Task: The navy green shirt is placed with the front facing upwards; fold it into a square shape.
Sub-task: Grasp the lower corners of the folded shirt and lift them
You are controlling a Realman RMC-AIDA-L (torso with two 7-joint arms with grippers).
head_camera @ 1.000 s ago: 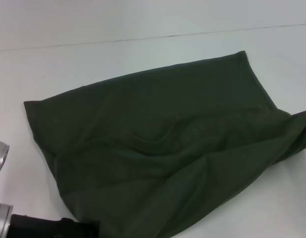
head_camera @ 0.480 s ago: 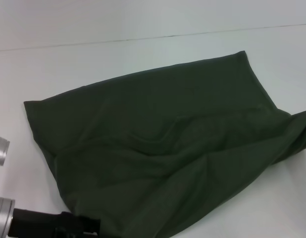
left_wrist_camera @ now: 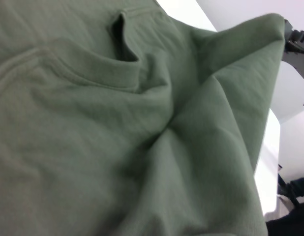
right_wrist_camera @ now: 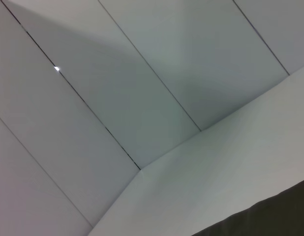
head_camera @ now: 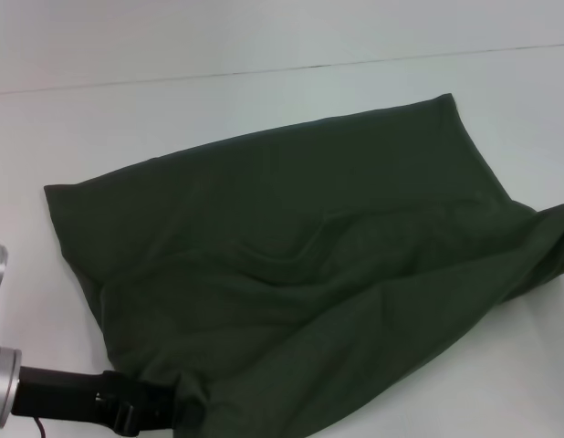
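Head view: left gripper (head_camera: 177, 412) at shirt (head_camera: 300, 265) hem

We seem to be in a bare lab or test room. Behind the plain white surface (head_camera: 264, 100) rise white panelled walls (right_wrist_camera: 117, 73).

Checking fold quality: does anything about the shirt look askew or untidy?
Yes. The shirt lies skewed on the table, with creases across its middle and its right corner raised. The left pincer is at the near edge, partly under cloth.
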